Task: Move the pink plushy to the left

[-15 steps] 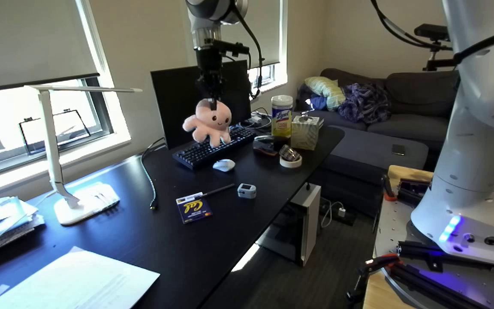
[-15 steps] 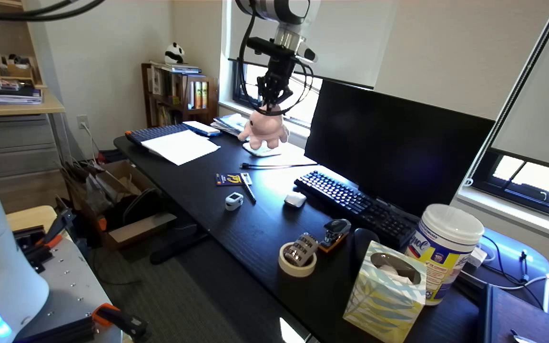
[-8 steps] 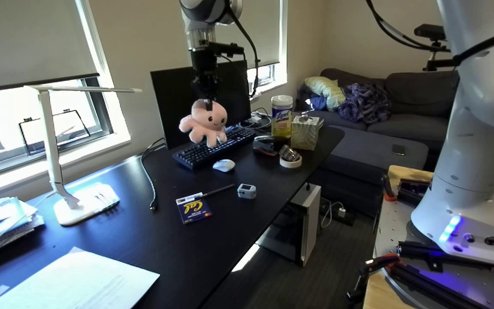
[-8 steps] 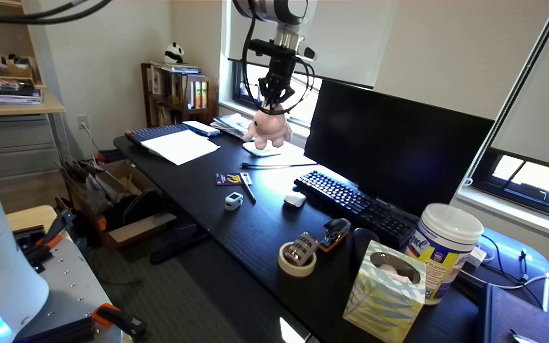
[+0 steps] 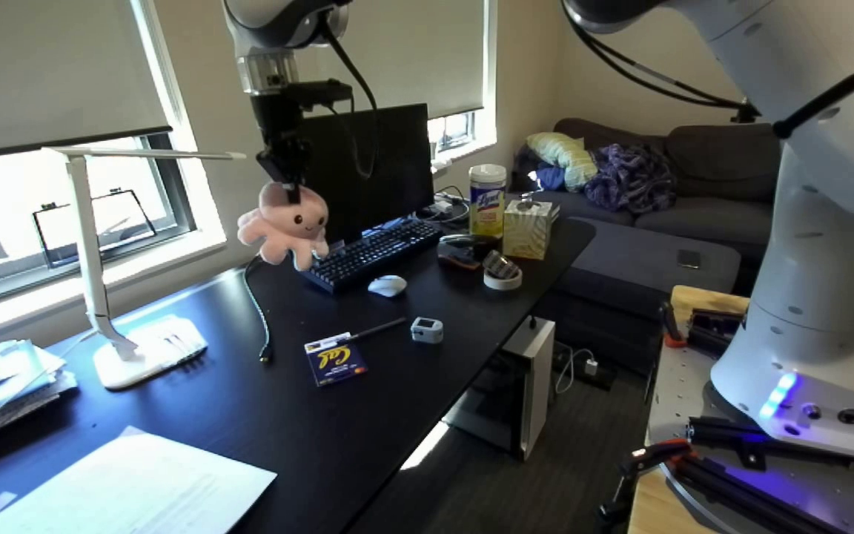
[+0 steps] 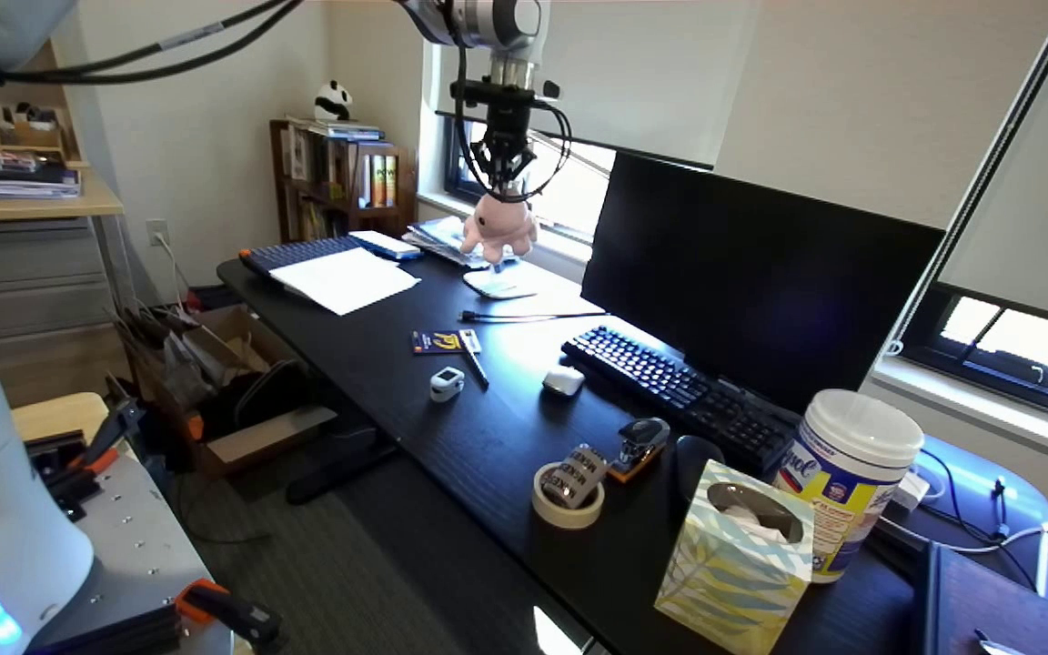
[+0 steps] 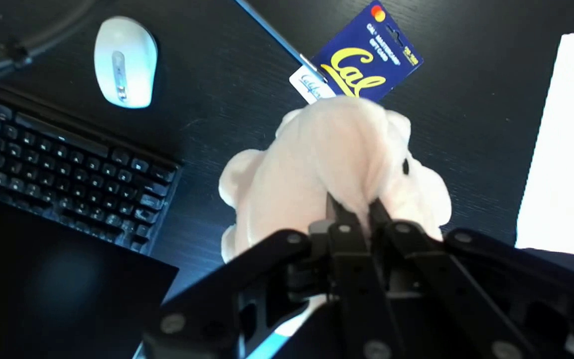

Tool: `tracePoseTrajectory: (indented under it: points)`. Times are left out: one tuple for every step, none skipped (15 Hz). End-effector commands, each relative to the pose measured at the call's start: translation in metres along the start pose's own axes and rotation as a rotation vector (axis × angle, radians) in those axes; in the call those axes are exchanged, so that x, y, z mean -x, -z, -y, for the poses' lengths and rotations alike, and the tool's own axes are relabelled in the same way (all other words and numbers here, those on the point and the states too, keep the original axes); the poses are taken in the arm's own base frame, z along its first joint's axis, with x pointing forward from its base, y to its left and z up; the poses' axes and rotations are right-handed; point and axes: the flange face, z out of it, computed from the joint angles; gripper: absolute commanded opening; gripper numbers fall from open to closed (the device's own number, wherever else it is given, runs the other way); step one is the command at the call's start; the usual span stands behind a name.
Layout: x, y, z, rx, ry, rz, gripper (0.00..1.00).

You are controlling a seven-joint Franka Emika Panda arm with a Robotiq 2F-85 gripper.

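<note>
A black gripper [image 7: 358, 209] has its 2 jaws drawn narrow, pinching a fold at the top of a rounded, light-pink plush toy [image 7: 297, 179]. The toy hangs below the jaws, stubby limbs dangling, above a black desk [image 5: 249, 415]. Farther out, in the wrist view: a blue-and-yellow cardboard gift card [image 7: 366, 55], a white oval mouse [image 7: 125, 65], a black rectangular keyboard [image 7: 72, 167].

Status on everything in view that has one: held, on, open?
Pink plushy: pinched, held above the desk
Hand: closed on the plushy
Monitor: dark
Base light: glowing blue
Lysol canister: capped
Tissue box: top open
Window shade: partway down
Desk lamp: upright; lit or not, unclear
</note>
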Motion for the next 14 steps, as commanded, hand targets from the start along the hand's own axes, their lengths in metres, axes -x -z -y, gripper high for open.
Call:
tracePoseTrajectory:
  points:
    - [-0.007, -0.003, 0.007, 0.010, 0.012, -0.012, 0.08]
    - [-0.014, -0.005, 0.013, 0.016, 0.021, -0.024, 0.08]
    - [-0.018, -0.008, 0.016, 0.018, 0.026, -0.031, 0.08]
    - [-0.021, -0.010, 0.018, 0.019, 0.028, -0.035, 0.08]
    - [-0.022, -0.010, 0.017, 0.020, 0.027, -0.038, 0.08]
    - [-0.023, -0.010, 0.015, 0.021, 0.025, -0.040, 0.08]
    - [-0.023, -0.009, 0.014, 0.022, 0.024, -0.042, 0.04]
    - [-0.032, -0.013, 0.023, 0.025, 0.037, -0.078, 0.04]
    - [-0.039, -0.016, 0.031, 0.058, 0.039, -0.102, 0.04]
    - [-0.045, -0.019, 0.042, 0.056, 0.071, -0.136, 0.04]
    - [-0.052, -0.024, 0.051, 0.070, 0.086, -0.165, 0.04]
    - [-0.057, -0.028, 0.063, 0.066, 0.102, -0.188, 0.04]
    - [-0.060, -0.034, 0.071, 0.072, 0.115, -0.195, 0.04]
    - [-0.062, -0.043, 0.077, 0.066, 0.134, -0.190, 0.04]
